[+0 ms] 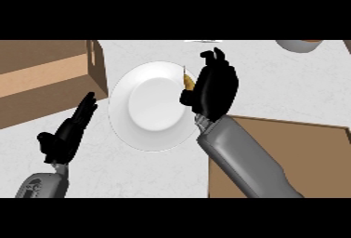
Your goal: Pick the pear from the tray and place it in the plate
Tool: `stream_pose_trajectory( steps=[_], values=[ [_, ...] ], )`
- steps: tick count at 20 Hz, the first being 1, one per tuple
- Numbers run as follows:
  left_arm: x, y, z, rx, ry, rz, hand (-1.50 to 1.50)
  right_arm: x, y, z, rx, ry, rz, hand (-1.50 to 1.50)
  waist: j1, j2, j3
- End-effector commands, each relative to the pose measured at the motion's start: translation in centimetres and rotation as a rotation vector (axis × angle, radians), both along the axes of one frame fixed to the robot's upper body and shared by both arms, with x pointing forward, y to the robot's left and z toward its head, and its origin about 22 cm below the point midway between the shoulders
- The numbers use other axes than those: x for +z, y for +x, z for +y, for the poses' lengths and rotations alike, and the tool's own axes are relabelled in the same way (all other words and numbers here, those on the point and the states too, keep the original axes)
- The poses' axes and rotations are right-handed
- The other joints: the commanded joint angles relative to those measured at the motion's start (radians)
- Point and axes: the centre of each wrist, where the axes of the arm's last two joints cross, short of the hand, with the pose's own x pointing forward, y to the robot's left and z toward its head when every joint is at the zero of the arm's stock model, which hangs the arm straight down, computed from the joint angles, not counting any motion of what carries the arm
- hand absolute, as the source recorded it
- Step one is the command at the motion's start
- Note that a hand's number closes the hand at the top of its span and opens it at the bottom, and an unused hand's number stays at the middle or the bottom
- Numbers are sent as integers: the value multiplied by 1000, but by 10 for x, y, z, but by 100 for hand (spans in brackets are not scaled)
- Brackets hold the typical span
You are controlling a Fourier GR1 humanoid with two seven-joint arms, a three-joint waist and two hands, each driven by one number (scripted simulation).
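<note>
Above the right rim of the white plate [147, 106]: the right hand [216, 88], fingers and thumb curled round the pear [187, 82]. Hides nearly all of the fruit; leaves only a narrow yellow-brown sliver to see, on the side toward the plate's middle. Cannot tell if the pear touches the plate or hangs over it. Comes in from below and right of the plate on a grey forearm.

Left of the plate, apart from its rim: the left hand [68, 128], straight fingers pressed together and pointing up, thumb set apart lower down. Holds nothing.

Below and right of the plate: the brown tray [288, 139], with a darker rim, its near left part covered by the right forearm. Carries no pear on the part that shows.

Up and left of the plate, just beside its rim: a brown box [48, 79]. Far up and right of the plate: a grey round thing [299, 44], cut off by the view's edge. Under all of it, the pale counter [288, 83].
</note>
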Motion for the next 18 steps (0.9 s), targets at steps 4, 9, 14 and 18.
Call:
stream_pose_trajectory(
  steps=[4,9,14,18],
  values=[
    [-1,4,-9,12,-12,-5,0,16,9,-4,-161,360,-180,-150,-9,-5,1],
    [-9,-7,4,26,6,21,0,17,-1,-20,-153,515,-320,-150,-28,-18,3],
    [-3,-5,12,60,-7,22,0,-11,-26,-36,-137,634,-414,-150,-65,-22,3],
    [-11,-17,18,79,-7,36,0,-54,-69,-36,-115,643,-392,-150,-82,-27,1]
  ],
)
